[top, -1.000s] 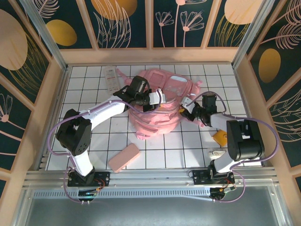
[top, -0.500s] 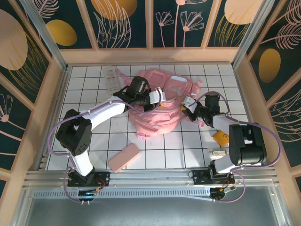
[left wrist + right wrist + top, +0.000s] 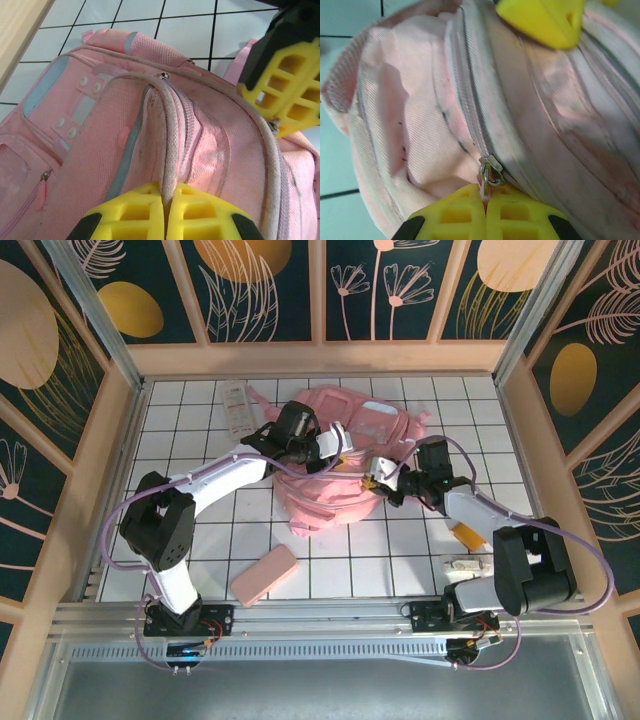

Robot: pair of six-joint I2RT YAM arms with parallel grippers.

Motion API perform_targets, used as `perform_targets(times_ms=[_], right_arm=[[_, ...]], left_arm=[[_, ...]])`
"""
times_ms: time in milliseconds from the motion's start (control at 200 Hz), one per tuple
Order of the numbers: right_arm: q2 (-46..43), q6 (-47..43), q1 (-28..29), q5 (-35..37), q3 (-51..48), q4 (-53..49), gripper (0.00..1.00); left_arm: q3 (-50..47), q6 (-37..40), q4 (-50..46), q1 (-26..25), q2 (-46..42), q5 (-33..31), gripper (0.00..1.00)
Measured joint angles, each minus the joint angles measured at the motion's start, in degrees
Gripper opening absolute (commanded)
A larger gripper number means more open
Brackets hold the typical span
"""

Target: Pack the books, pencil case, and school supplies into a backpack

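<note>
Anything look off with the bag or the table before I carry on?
Nothing spilled or broken. The backpack lies slumped, with dark scuff marks along its zipper. The right gripper is shut on the zipper pull; the left gripper pinches a raised seam. The pencil case lies askew to the grid.

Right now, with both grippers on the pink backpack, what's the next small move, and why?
Probably slide the right gripper along the zipper track: it is shut on the zipper pull, while the left gripper pinches piping on the backpack, bracing it.
</note>
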Motion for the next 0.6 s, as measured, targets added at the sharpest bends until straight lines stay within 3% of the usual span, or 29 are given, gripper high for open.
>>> perform_targets(times_ms=[420, 601], right_arm=[[-0.4, 23.8, 7.4, 4.3, 0.9, -1.4, 0.0], [-0.6, 42.1, 9.4, 4.8, 1.5, -1.7, 0.0]], left_arm=[[0.0, 0.0, -0.8, -0.5, 1.4, -2.0, 0.0], [0.6, -0.1, -0.9, -1.3, 2.1, -3.0, 0.0]])
